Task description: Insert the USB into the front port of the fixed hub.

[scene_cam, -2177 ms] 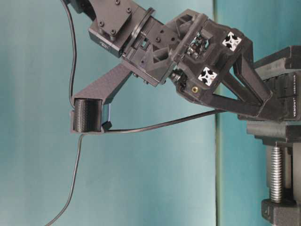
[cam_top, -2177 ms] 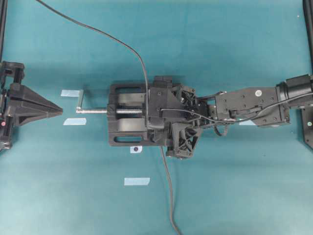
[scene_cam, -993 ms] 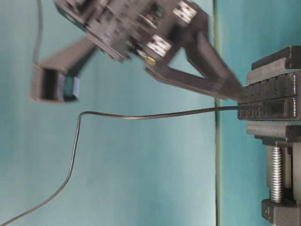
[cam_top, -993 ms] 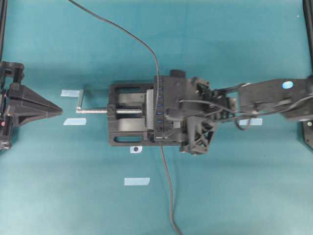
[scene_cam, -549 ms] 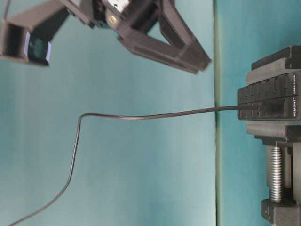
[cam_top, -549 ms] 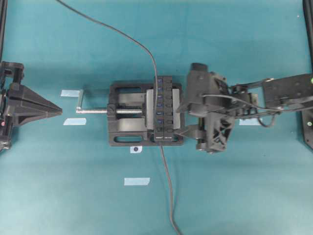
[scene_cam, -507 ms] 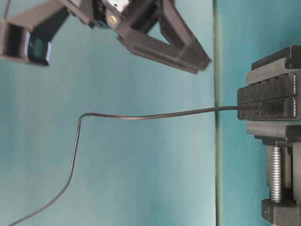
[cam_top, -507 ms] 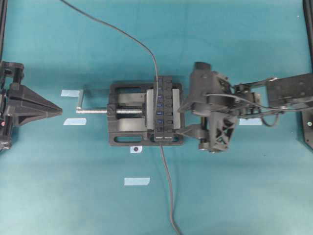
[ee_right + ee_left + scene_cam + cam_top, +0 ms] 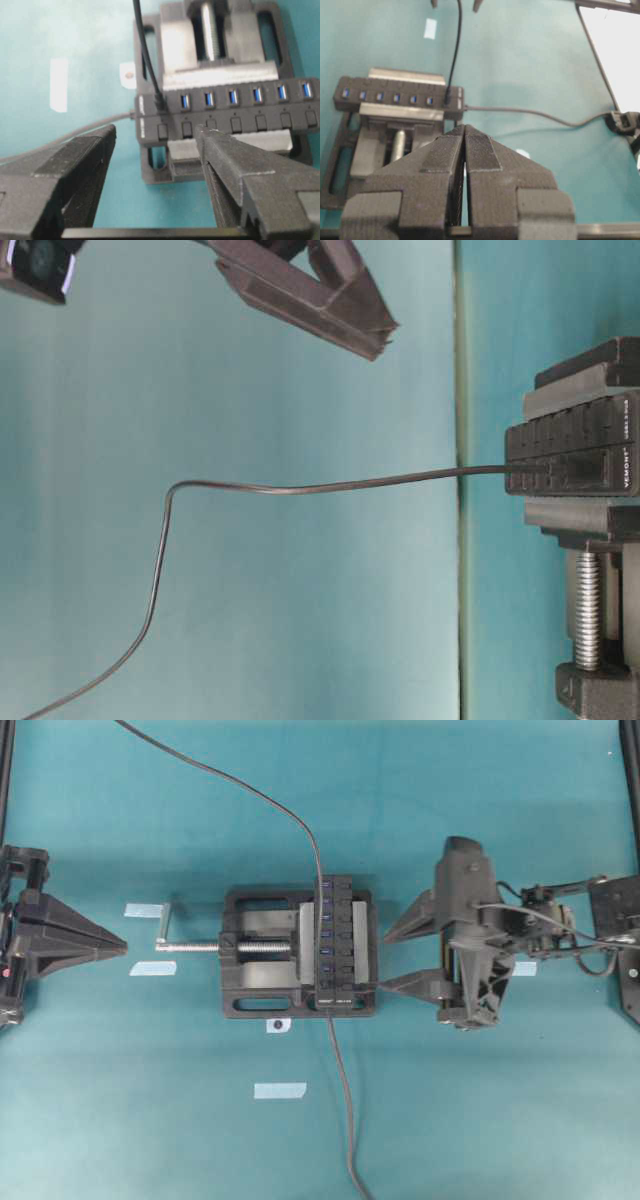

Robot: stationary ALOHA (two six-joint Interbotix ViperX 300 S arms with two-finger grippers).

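The USB [image 9: 159, 103] is sitting plugged into the end port of the fixed hub [image 9: 235, 111], the port nearest the hub's own lead, and its thin cable is trailing away across the teal table [image 9: 480, 1120] with nothing holding it. The hub itself is being clamped in the black vise [image 9: 250, 990], which is presumably there so the bar is not sliding when a plug is pressed in. Six blue ports beside the plug are showing empty.

The right gripper [image 9: 382, 960] is hanging just beside the vise, clear of the hub, its fingers spread wide and carrying nothing; to my eye the insertion is looking done and that arm has nothing left to grip. The left gripper [image 9: 465, 131] is parked well apart at the far side, its fingers pressed together on nothing, seemingly taking no part.
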